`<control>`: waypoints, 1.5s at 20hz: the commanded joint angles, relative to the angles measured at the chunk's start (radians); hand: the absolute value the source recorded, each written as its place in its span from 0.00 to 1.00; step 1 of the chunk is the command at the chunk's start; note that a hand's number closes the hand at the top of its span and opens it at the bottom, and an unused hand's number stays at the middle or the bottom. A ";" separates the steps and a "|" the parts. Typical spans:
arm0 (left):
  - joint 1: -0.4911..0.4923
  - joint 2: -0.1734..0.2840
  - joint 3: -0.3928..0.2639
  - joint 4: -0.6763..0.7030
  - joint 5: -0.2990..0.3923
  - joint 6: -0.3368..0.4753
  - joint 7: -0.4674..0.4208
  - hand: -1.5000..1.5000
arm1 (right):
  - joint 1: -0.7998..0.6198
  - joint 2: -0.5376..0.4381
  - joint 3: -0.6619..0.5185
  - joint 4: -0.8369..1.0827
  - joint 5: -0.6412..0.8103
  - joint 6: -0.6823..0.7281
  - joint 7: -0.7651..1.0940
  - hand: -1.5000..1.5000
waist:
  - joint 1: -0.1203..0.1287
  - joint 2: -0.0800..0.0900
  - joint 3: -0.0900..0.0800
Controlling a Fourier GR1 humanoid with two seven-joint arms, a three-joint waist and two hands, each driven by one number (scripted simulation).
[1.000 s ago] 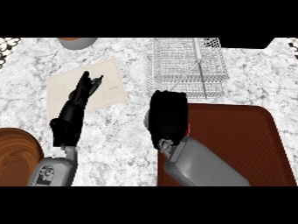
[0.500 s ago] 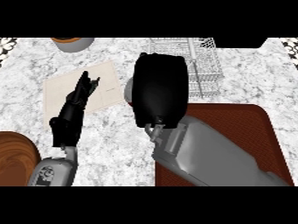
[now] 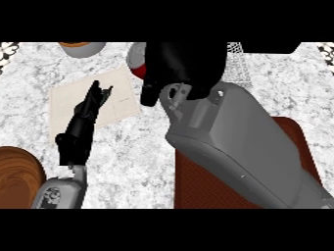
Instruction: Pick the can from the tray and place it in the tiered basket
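Note:
My right hand [image 3: 184, 66] is raised high near the far middle of the counter, its fingers curled round the can [image 3: 136, 61]. Only a grey and red sliver of the can shows at the hand's left edge. The wire tiered basket [image 3: 234, 66] stands just behind and to the right of this hand, mostly hidden by the hand and forearm. The dark red tray [image 3: 299, 147] lies at the lower right, largely covered by my right forearm. My left hand [image 3: 84, 115] rests open at the left, fingers straight, holding nothing.
A beige mat [image 3: 122, 100] lies under the left hand's fingertips. A round wooden board [image 3: 3, 176] sits at the lower left edge. A bowl [image 3: 83, 48] stands at the far left. Patterned floor tiles border both far corners.
My right hand has risen from the tray with the can and moved away from me toward the basket, now hiding most of it. The left hand has stayed still.

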 commanded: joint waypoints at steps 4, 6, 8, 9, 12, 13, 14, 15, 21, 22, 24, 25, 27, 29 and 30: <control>0.008 0.015 0.010 -0.023 0.017 -0.022 -0.005 0.50 | -0.147 0.016 -0.134 0.266 0.045 -0.085 0.071 1.00 | 0.007 0.010 0.000; 0.006 0.010 0.031 0.062 0.011 -0.003 -0.073 0.50 | -0.141 0.014 -0.143 0.252 0.085 -0.070 0.055 1.00 | -0.013 0.008 0.000; 0.038 0.010 0.016 0.019 0.006 -0.006 -0.064 0.50 | -0.188 0.013 -0.156 0.353 0.115 -0.057 0.028 1.00 | -0.003 0.008 0.000; 0.033 0.015 0.018 -0.010 0.006 -0.004 -0.035 0.50 | -0.147 -0.036 -0.176 0.314 0.115 -0.057 -0.019 1.00 | -0.011 0.005 0.001; 0.074 -0.020 -0.003 0.017 0.003 0.017 -0.093 0.50 | -0.123 -0.044 -0.178 0.362 0.148 -0.074 -0.083 1.00 | -0.014 0.006 0.001; 0.023 0.012 0.011 -0.013 0.005 -0.010 -0.006 0.50 | -0.181 -0.060 -0.211 0.455 0.161 -0.110 -0.118 1.00 | -0.005 0.008 0.001; 0.038 -0.003 -0.007 -0.022 -0.018 0.010 -0.016 0.50 | -0.143 -0.061 -0.189 0.402 0.172 -0.077 -0.120 1.00 | -0.013 0.005 0.001; 0.015 0.001 -0.003 -0.037 -0.016 0.008 0.005 0.50 | -0.143 -0.066 -0.197 0.500 0.191 -0.136 -0.159 1.00 | -0.004 0.009 0.001; -0.004 -0.011 0.003 -0.011 -0.014 0.020 0.005 0.50 | -0.131 -0.061 -0.260 0.525 0.190 -0.137 -0.181 1.00 | -0.013 0.005 0.002; 0.027 0.001 0.008 -0.006 0.005 -0.004 -0.024 0.50 | -0.101 -0.053 -0.327 0.539 0.175 -0.257 -0.136 1.00 | -0.005 0.008 0.002; -0.002 0.000 0.012 -0.016 0.006 -0.001 0.008 0.50 | -0.074 -0.037 -0.373 0.539 0.157 -0.348 -0.148 0.00 | -0.004 0.010 0.002; 0.025 0.009 0.019 0.009 0.017 -0.018 -0.034 0.50 | -0.036 -0.023 -0.370 0.507 0.146 -0.344 -0.156 0.00 | -0.013 0.007 0.002; 0.058 -0.010 -0.007 -0.005 -0.009 0.006 -0.070 0.50 | -0.034 -0.031 -0.402 0.519 0.127 -0.412 -0.214 0.00 | -0.008 0.007 0.002; -0.008 -0.004 0.011 0.013 -0.006 0.005 -0.019 0.50 | -0.005 -0.018 -0.423 0.512 0.102 -0.452 -0.252 0.00 | -0.014 0.009 0.002; 0.053 0.034 0.026 -0.034 0.034 -0.047 -0.027 0.50 | -0.044 -0.012 -0.439 0.528 0.099 -0.465 -0.239 0.00 | -0.003 0.008 0.002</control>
